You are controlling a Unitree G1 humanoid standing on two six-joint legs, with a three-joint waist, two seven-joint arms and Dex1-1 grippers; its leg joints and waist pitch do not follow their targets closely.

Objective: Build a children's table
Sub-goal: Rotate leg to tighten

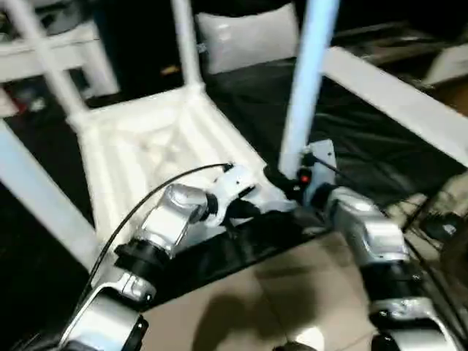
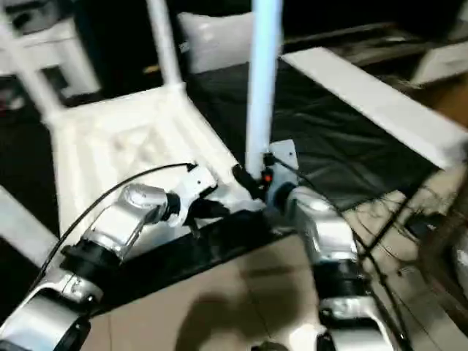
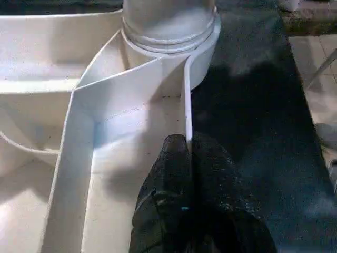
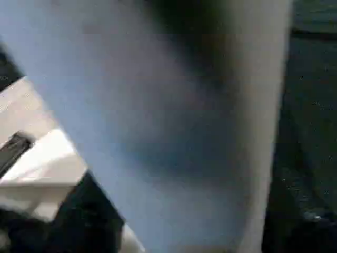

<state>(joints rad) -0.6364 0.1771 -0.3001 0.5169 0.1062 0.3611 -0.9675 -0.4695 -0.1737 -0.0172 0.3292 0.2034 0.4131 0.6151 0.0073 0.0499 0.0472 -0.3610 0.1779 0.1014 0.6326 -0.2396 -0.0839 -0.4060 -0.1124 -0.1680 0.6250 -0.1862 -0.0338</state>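
Head views: the children's table (image 1: pixel 146 146) lies upside down on a dark mat (image 1: pixel 351 139), ribbed underside up. The left gripper (image 1: pixel 252 207) meets its near rim, beside the corner where a leg (image 1: pixel 307 80) stands upright; the right gripper (image 1: pixel 289 181) sits at that leg's foot — whether its fingers are apart or on the leg, I cannot tell.

Left wrist view: the black fingers (image 3: pixel 171 174) are together, clamped on the thin rim wall (image 3: pixel 186 105), the leg's socket (image 3: pixel 168 31) just beyond their tips.

Right wrist view: the leg looms blurred, close ahead.
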